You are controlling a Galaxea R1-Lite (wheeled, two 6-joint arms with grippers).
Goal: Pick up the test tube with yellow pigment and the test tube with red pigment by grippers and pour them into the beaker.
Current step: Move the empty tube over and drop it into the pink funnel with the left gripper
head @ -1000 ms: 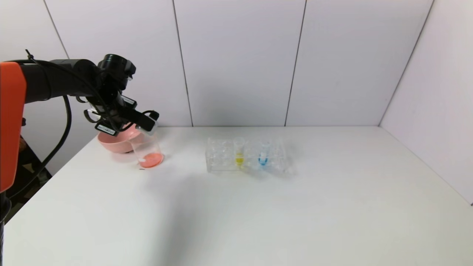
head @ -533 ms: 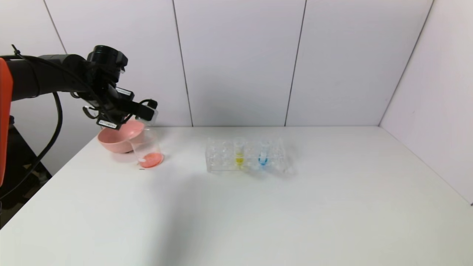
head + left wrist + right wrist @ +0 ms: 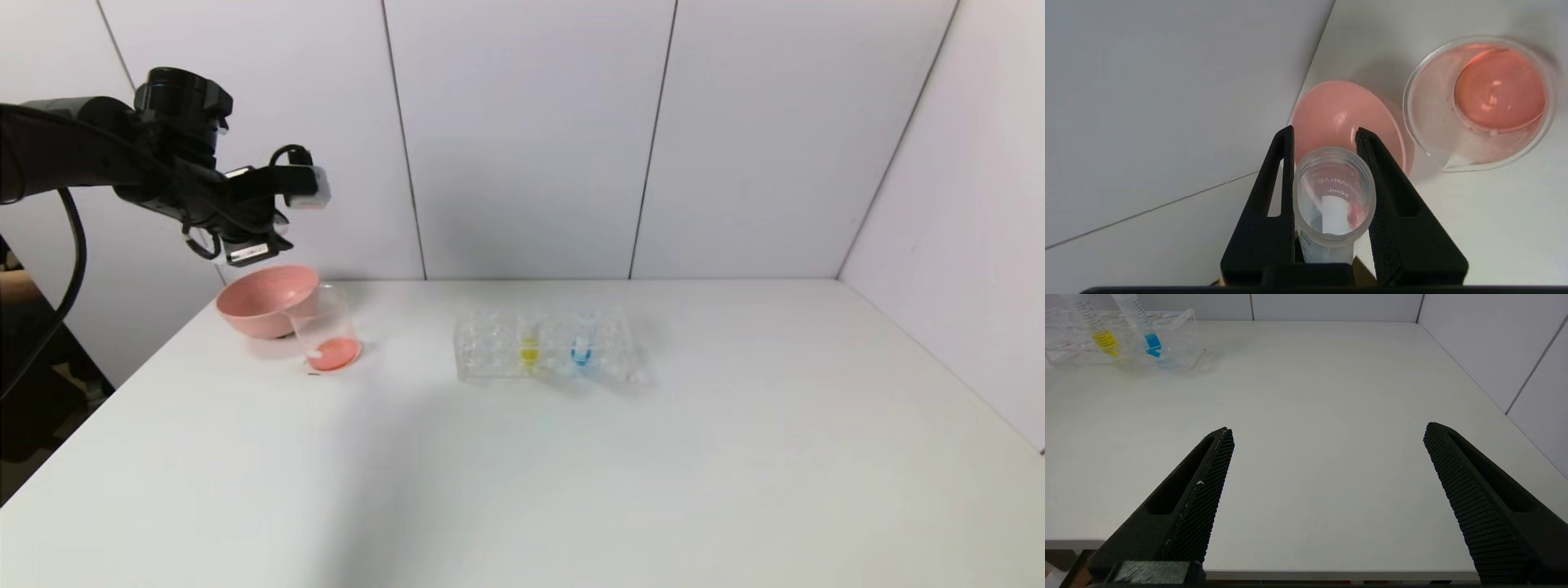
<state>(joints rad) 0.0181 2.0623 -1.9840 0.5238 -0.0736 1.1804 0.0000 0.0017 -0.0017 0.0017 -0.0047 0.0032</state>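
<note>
fingers of the left gripper (image 3: 1331,163) squeeze the test tube with red pigment (image 3: 1334,204), one black finger on each side of it. in the left wrist view the tube sits right between them, and its open mouth faces the camera, so its long side runs across the fingers. the tube looks almost empty, with only a small red smear on its inside wall. in the head view the left gripper (image 3: 269,214) hangs up in the air at the left, above the pink bowl (image 3: 263,299), but the tube itself is too hard to make out there.

the beaker (image 3: 326,329) stands on the table (image 3: 571,457) just beside the pink bowl, touching it or almost. red-orange liquid lies in its bottom.

the test tube with yellow pigment (image 3: 529,341) stands upright in the clear rack (image 3: 490,347) near the middle of the table, well apart from the beaker. a blue tube (image 3: 581,343) stands next to it in the same rack.

the right gripper (image 3: 1327,490) hangs in the air by the near edge of the table, its fingers spread wide apart with nothing between them.
</note>
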